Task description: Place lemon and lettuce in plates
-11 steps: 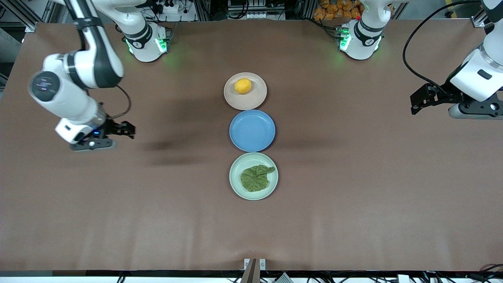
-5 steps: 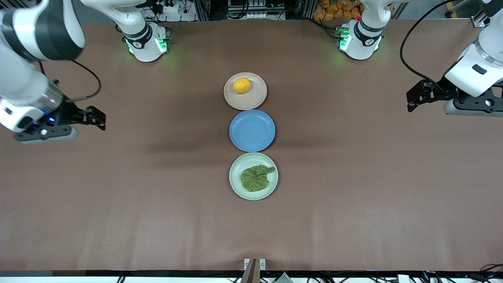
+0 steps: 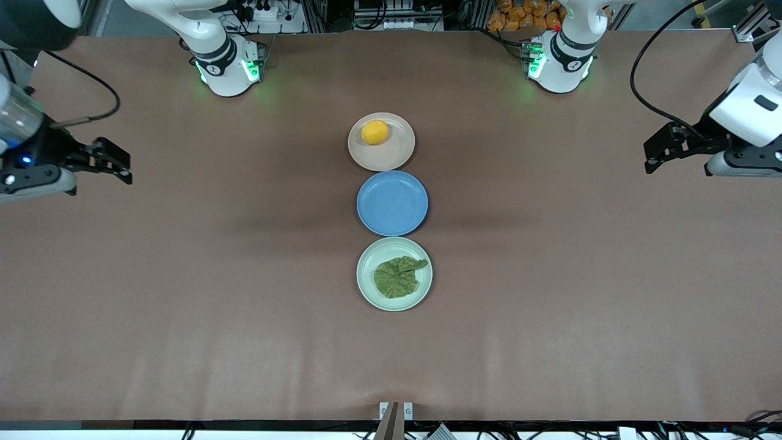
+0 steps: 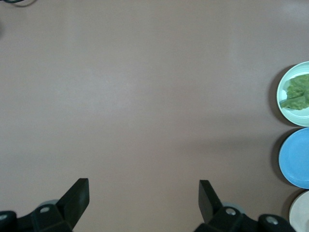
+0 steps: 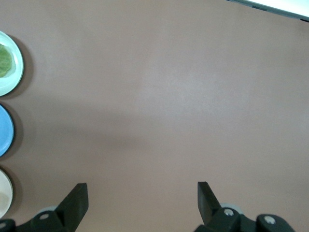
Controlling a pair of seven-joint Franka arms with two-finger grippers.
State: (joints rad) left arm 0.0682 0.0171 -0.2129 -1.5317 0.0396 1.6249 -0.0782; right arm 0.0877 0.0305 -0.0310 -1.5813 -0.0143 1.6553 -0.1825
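Nearest the front camera, a round, shallow, pale mint green plate (image 3: 394, 304) rests on the brown table (image 3: 550, 293). The lettuce (image 3: 398, 277), one flat, crinkled, dark green leaf, lies inside this plate, within the rim. The same plate and leaf appear at the edge of the left wrist view (image 4: 295, 91).

Next farther, just beside the green plate, sits a round blue plate (image 3: 392, 203) with nothing on it.

Farther still, just beside the blue plate, sits a round, shallow, pale beige-pink plate (image 3: 391, 156). The lemon (image 3: 374, 132), a small oval yellow-orange fruit, rests in it, off-centre toward the robots' bases.

The three plates form one line down the middle of the table.

The right gripper (image 3: 116, 164) hangs over bare table toward the right arm's end, well apart from the plates, fingers spread wide and holding nothing. The left gripper (image 3: 661, 150) hangs over bare table toward the left arm's end, likewise well apart, fingers spread wide and holding nothing.
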